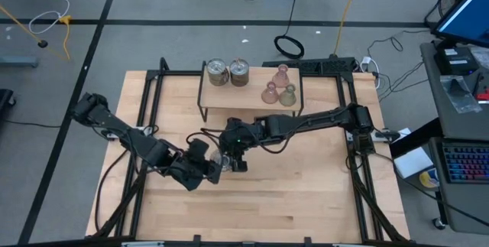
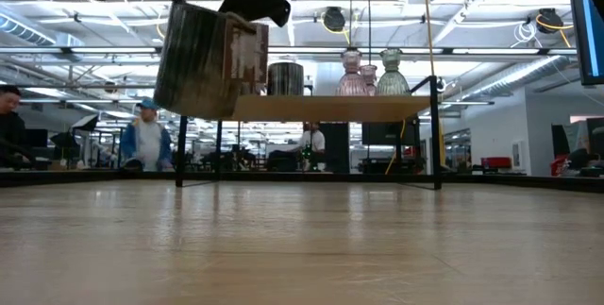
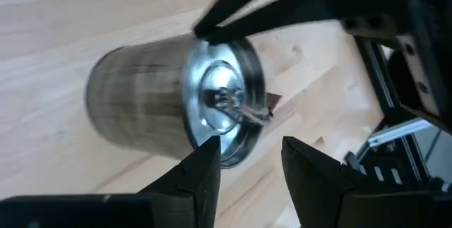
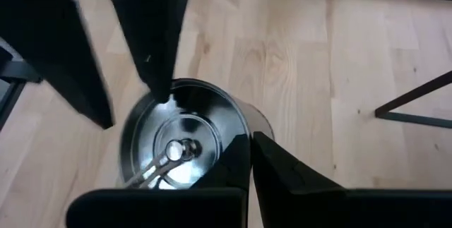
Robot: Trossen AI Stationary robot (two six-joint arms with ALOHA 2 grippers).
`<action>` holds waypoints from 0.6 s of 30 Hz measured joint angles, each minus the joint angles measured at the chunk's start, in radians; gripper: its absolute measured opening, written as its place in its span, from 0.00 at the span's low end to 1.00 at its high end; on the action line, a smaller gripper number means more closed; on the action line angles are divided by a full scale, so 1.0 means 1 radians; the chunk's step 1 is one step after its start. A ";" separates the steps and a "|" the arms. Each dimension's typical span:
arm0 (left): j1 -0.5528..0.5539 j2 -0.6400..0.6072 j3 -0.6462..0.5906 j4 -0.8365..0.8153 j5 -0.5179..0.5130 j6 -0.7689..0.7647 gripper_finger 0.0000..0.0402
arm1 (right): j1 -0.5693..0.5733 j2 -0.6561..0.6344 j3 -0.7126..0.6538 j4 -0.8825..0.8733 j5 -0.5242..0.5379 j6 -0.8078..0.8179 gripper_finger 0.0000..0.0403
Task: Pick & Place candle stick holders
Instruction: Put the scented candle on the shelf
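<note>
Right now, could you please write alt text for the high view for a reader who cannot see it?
Two dark arms meet mid-table, the right claw shut on a silver candle holder with the left claw beside it. Behind them, a small raised shelf carries two more silver holders and three tinted glass holders.

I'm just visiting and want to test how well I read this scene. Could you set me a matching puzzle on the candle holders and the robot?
1. lifted silver holder
2. green glass holder
3. right end effector
4. two other silver holders

A. shut on a metal rim
B. in the air above the table
C. left end of the shelf
D. right end of the shelf, by the pink glass holders

Pairs: 1-B, 2-D, 3-A, 4-C
</note>
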 joint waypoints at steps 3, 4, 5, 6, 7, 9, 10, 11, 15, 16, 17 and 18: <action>-0.002 -0.009 0.000 0.012 -0.001 -0.013 0.38 | -0.001 0.000 0.000 0.000 -0.002 0.001 0.00; -0.003 -0.010 0.000 0.023 -0.001 -0.008 0.38 | -0.001 0.000 0.000 0.000 -0.002 0.004 0.00; -0.003 -0.010 0.000 0.034 -0.001 -0.001 0.38 | 0.000 0.000 0.000 -0.002 -0.003 0.008 0.00; -0.003 -0.011 0.000 0.040 0.001 0.006 0.38 | -0.003 0.000 0.000 -0.003 -0.004 0.011 0.00; -0.006 -0.014 0.000 0.038 0.001 0.010 0.38 | -0.005 0.000 0.000 -0.005 -0.005 0.011 0.00; -0.009 -0.018 0.000 0.042 0.003 0.010 0.38 | -0.008 0.000 0.000 -0.005 -0.004 0.011 0.00; -0.010 -0.020 0.000 0.042 0.004 0.010 0.38 | -0.011 0.000 0.000 -0.005 -0.003 0.011 0.00; -0.011 -0.023 0.000 0.041 0.006 0.010 0.38 | -0.013 0.000 0.000 -0.005 -0.002 0.011 0.00; -0.017 -0.059 0.011 0.034 -0.026 0.022 0.38 | -0.021 0.000 0.000 -0.005 -0.001 0.011 0.00; -0.017 -0.068 0.016 0.034 -0.035 0.034 0.38 | -0.022 0.000 0.000 -0.005 -0.001 0.010 0.00; -0.017 -0.080 0.018 0.033 -0.042 0.048 0.38 | -0.024 0.000 0.000 -0.005 -0.001 0.009 0.00; -0.017 -0.089 0.018 0.027 -0.053 0.059 0.38 | -0.026 0.000 0.000 -0.005 -0.002 0.007 0.00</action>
